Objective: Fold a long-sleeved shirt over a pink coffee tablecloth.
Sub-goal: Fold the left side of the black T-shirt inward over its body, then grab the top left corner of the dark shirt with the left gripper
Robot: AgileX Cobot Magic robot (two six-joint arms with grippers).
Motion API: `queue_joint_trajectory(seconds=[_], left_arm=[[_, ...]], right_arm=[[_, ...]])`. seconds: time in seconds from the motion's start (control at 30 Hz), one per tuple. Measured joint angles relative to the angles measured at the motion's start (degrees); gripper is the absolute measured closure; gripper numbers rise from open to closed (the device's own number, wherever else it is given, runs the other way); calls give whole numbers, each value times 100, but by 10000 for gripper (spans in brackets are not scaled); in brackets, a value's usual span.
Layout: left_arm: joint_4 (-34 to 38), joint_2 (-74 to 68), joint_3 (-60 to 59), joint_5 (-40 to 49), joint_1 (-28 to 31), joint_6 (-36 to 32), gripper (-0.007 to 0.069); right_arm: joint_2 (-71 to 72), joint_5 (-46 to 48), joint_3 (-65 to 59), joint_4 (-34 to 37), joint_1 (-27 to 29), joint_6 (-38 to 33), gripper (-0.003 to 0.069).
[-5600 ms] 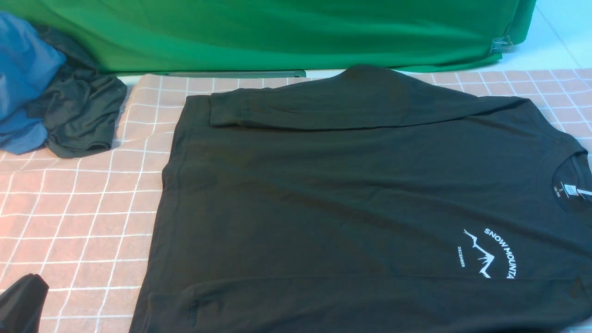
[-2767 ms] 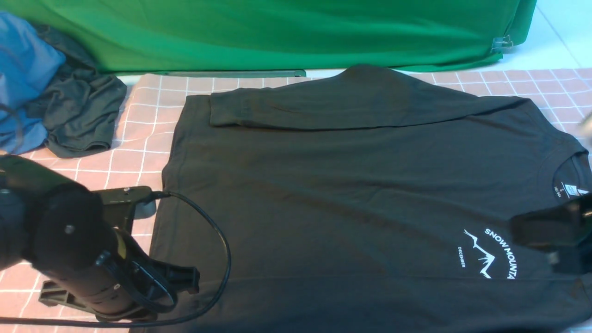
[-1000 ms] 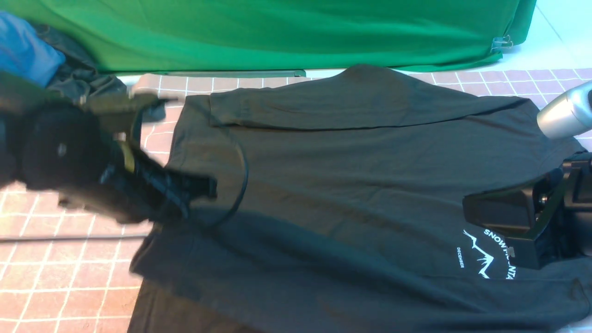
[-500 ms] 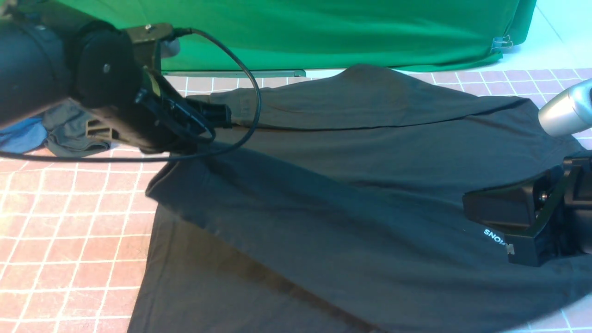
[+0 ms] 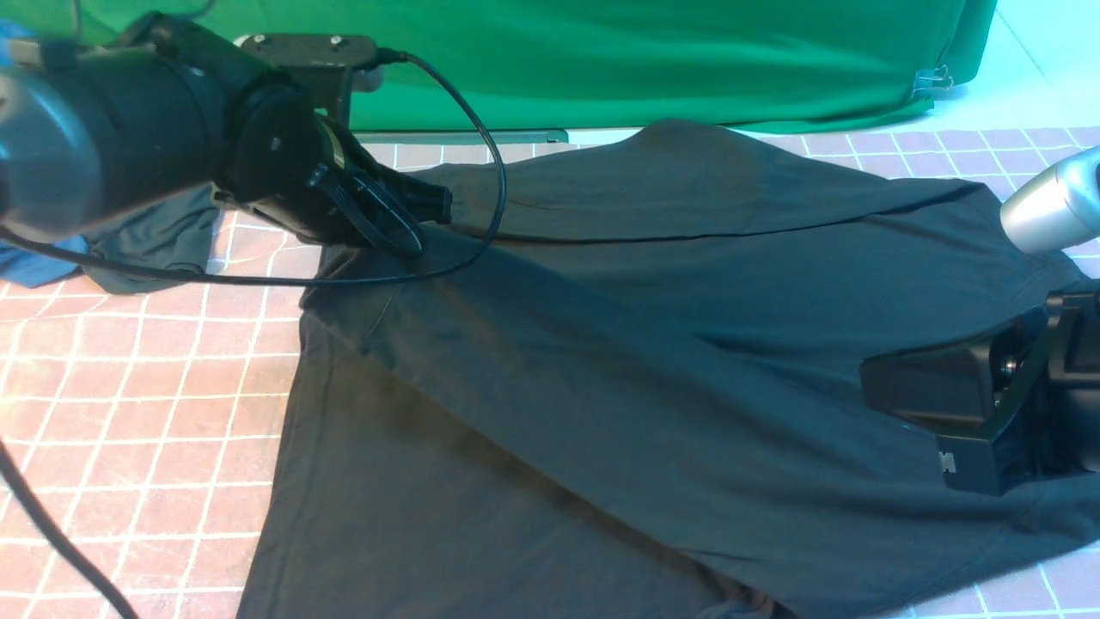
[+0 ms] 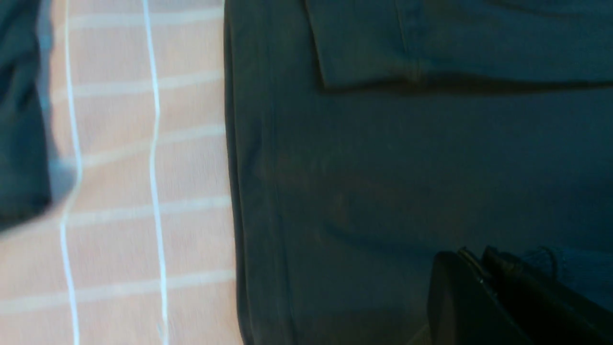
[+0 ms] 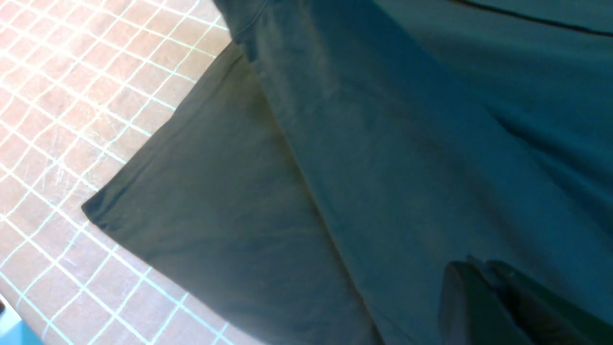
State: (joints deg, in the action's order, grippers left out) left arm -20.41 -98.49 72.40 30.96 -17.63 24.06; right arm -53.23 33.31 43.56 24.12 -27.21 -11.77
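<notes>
The long-sleeved shirt [image 5: 653,344] lies spread over the pink coffee tablecloth [image 5: 146,413], hem to the left and collar end to the right. Its far sleeve [image 5: 687,202] is folded flat across the body. The near sleeve of the shirt is drawn across the body toward the far side in a broad slanting flap, with a diagonal crease running from the left hem down toward the near right.

The left gripper [image 5: 430,206] sits at the shirt's far left corner. Its jaws are pinched together on a bit of the black fabric, holding that end of the flap up off the cloth. The right gripper [image 5: 876,387] is over the chest area on the right. Its jaws are open just a little, and it appears to hold the flap's other end.

At the far left, a dark grey garment [image 5: 163,245] and a blue garment [image 5: 39,262] lie heaped together. A green cloth [image 5: 601,60] hangs along the far side.
</notes>
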Motion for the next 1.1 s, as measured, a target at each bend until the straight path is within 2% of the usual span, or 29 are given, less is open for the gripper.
queue_joint_trajectory(seconds=[0.37,0.47,0.63,0.67,0.73,0.77,0.87,1.03,1.1], left_arm=[[-483,-532,11,-600,0,-20,582],[-733,-603,11,-771,0,199,516],[-884,-609,53,-999,0,421,363],[-884,-609,131,-982,0,587,326],[-876,-613,286,-851,0,991,303],[-790,-631,625,-496,0,1436,304],[-437,-757,1388,141,88,1620,316],[1198,-1373,2626,825,618,1149,381],[1655,-1593,2872,929,827,893,379]], right_arm=[[0,0,0,0,0,103,578],[0,0,0,0,0,103,575],[0,0,0,0,0,135,569],[0,0,0,0,0,140,569],[0,0,0,0,0,155,569],[0,6,0,0,0,163,569],[0,14,0,0,0,195,569],[0,14,0,0,0,239,569],[0,14,0,0,0,250,569]])
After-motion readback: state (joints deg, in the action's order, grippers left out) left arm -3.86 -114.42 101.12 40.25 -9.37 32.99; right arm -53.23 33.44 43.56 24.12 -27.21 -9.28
